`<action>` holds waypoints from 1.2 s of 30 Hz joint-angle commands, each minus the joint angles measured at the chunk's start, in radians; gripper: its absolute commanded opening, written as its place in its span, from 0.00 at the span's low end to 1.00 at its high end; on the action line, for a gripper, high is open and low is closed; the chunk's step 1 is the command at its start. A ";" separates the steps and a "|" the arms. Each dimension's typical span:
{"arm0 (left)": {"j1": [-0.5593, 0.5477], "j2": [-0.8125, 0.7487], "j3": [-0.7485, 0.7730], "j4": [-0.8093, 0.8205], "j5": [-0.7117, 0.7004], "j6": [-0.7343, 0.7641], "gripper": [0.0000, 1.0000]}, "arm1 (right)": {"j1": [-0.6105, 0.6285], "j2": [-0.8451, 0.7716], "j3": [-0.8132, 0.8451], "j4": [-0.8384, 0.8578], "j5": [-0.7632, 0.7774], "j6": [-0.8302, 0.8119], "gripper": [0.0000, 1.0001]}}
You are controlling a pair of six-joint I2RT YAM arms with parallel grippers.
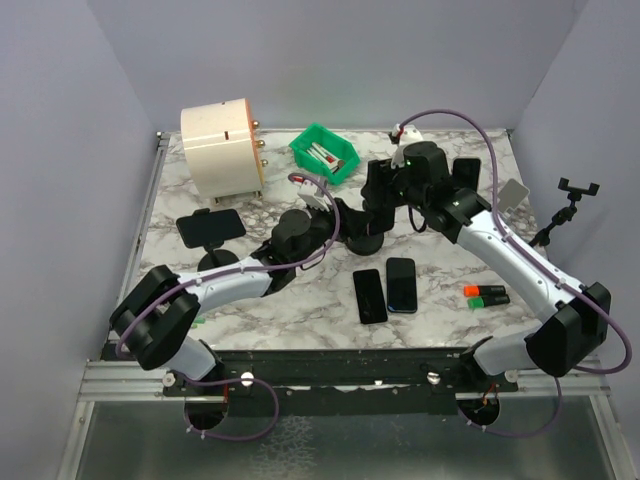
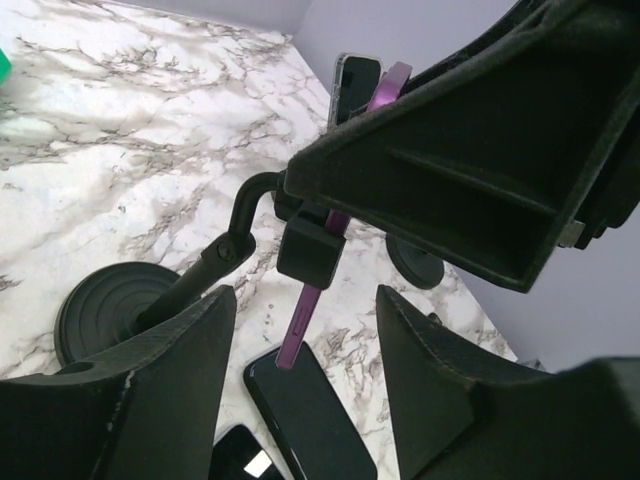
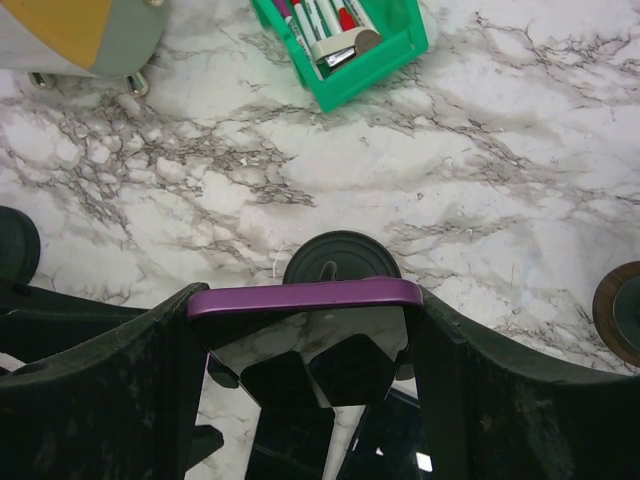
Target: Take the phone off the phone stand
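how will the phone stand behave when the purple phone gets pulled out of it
Probably stiff: the phone stand is a jointed black arm. Its round base looks small, so it may tip or lift with the purple phone if the clamp grips tightly.

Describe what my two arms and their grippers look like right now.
The left arm and right arm have white link shells with bulky black joints. A thin purple cable loops along each. The left gripper and right gripper have broad, matte black, wedge-shaped fingers, lightly scuffed.
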 commanded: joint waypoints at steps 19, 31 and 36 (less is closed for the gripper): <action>0.057 0.129 -0.027 0.323 0.203 -0.005 0.47 | -0.001 -0.050 -0.027 0.031 -0.057 0.068 0.32; 0.078 0.153 -0.047 0.398 0.256 -0.030 0.21 | -0.001 -0.059 -0.037 0.032 -0.069 0.080 0.27; 0.083 0.168 -0.047 0.436 0.287 -0.047 0.16 | -0.001 -0.063 -0.044 0.034 -0.084 0.091 0.24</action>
